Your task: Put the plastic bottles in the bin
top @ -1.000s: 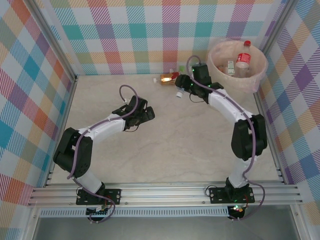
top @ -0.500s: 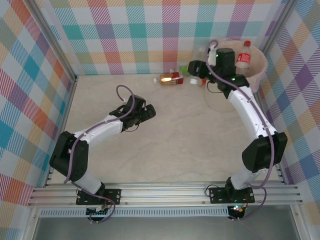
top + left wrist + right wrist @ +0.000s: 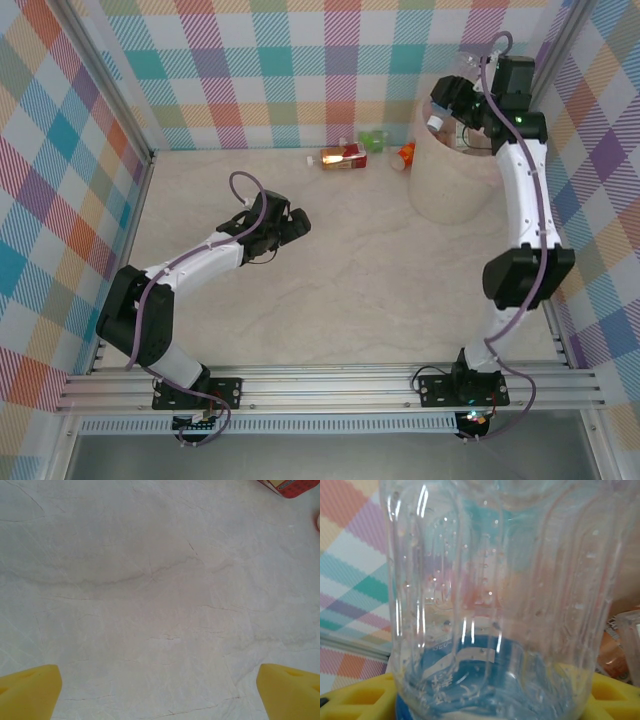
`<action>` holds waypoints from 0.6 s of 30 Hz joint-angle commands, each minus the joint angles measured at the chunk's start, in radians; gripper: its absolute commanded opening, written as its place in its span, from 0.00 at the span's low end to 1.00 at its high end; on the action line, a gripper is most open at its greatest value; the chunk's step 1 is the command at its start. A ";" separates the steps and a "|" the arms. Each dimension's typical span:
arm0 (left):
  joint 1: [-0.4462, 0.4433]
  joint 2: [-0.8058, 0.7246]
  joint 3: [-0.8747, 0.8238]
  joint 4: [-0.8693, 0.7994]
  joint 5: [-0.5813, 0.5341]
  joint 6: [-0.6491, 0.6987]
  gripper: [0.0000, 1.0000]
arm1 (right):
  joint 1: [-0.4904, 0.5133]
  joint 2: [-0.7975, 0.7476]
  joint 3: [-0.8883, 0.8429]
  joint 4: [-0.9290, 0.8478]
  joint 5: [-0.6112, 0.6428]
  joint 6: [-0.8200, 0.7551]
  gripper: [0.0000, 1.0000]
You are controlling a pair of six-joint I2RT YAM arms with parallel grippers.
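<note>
Since the earlier frame, the right end effector (image 3: 447, 108) is being raised over the bin (image 3: 445, 190), clamped on a clear plastic bottle (image 3: 490, 605) for dropping; the left end effector (image 3: 290, 227) is being held wide open, empty.

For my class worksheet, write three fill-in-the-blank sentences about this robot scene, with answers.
The right gripper holds a clear bottle over the ___.
The left gripper has its jaws ___ above bare table.
The amber bottle lies on its ___.
Missing words: bin; open; side.
</note>
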 commanded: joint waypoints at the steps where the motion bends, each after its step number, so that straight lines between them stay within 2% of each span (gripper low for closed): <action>1: 0.012 -0.027 -0.010 0.010 -0.005 -0.010 1.00 | -0.028 0.097 0.128 -0.095 0.015 0.104 0.45; 5: 0.012 -0.028 -0.017 0.011 -0.011 -0.010 1.00 | -0.051 0.217 0.248 -0.094 0.003 0.209 0.46; 10: 0.012 -0.020 -0.020 0.011 -0.011 -0.011 1.00 | -0.066 0.348 0.389 -0.112 0.051 0.311 0.48; 14: 0.012 -0.018 -0.020 0.011 -0.011 -0.012 1.00 | -0.074 0.375 0.409 -0.120 0.074 0.373 0.51; 18: 0.012 -0.014 -0.020 0.011 -0.013 -0.011 1.00 | -0.074 0.349 0.399 -0.144 0.171 0.378 0.54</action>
